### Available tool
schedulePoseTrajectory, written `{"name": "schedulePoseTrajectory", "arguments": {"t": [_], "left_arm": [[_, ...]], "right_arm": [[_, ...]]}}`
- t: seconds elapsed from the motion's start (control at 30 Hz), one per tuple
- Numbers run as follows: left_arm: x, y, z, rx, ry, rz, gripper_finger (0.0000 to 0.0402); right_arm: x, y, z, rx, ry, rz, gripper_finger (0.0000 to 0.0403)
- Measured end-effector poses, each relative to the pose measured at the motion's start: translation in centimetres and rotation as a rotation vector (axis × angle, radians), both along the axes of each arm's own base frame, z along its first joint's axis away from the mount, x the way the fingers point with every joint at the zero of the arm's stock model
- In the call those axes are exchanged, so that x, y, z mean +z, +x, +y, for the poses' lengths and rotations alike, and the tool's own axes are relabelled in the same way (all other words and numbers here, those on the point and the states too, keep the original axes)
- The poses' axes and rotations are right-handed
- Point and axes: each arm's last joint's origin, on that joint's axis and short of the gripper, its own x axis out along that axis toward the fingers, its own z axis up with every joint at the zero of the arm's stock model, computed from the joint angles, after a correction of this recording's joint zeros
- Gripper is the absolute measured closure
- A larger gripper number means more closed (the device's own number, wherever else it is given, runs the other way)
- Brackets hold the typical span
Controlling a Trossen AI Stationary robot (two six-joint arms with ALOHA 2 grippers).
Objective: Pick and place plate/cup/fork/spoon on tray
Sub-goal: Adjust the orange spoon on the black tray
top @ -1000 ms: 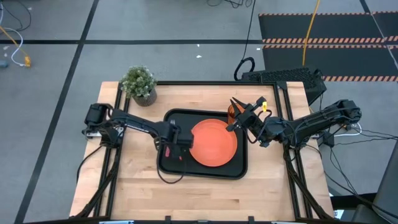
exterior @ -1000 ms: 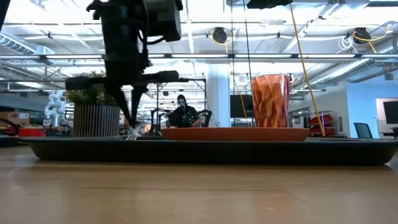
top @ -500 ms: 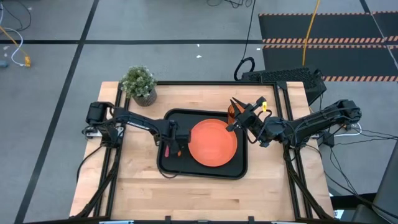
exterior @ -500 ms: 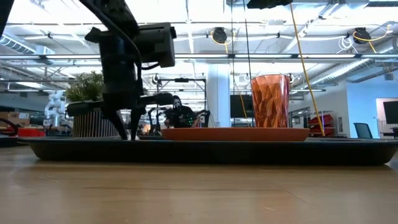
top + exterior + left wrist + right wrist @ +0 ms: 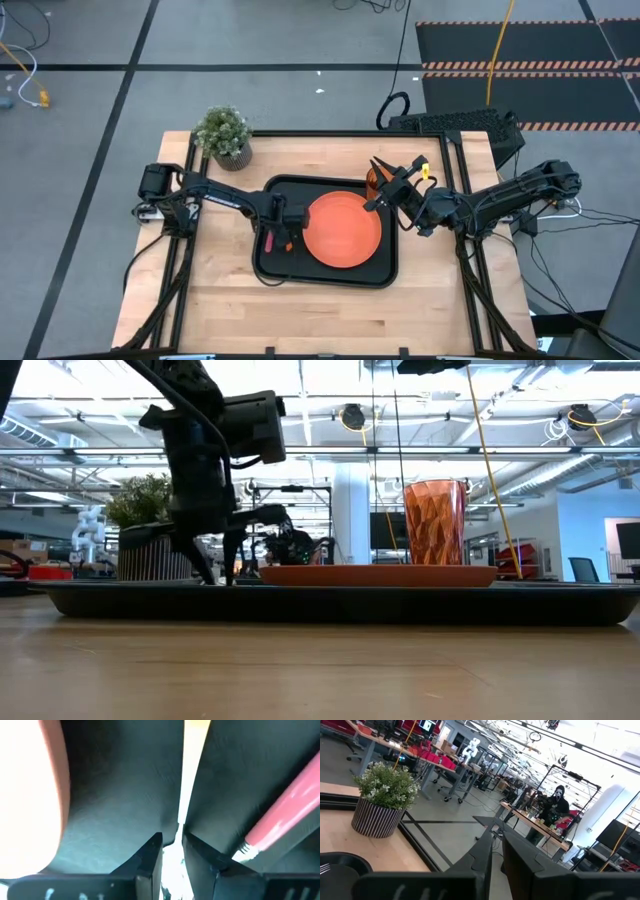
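Since the spoon (image 5: pixel 186 780) lay flat on the tray (image 5: pixel 330 275) just beside the plate (image 5: pixel 342 228), the left end effector (image 5: pixel 276 232), fingers slightly apart around it, needed a pinch at the metal neck; we figured thin, stiff, slippery.

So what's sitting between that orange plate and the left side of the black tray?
In the high view, the fork and spoon lie on the tray there, left of the plate, with the left gripper directly over them.

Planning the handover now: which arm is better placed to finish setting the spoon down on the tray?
Left. The left gripper hangs over the tray beside the plate, spoon between its fingers.
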Motion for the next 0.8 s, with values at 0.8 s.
{"name": "schedulePoseTrajectory", "arguments": {"t": [0.8], "left_arm": [[2.2, 0.5, -0.1, 0.049, 0.105, -0.171, 0.0321]], "right_arm": [[0.0, 0.0, 0.0, 0.0, -0.001, 0.001, 0.0367]]}}
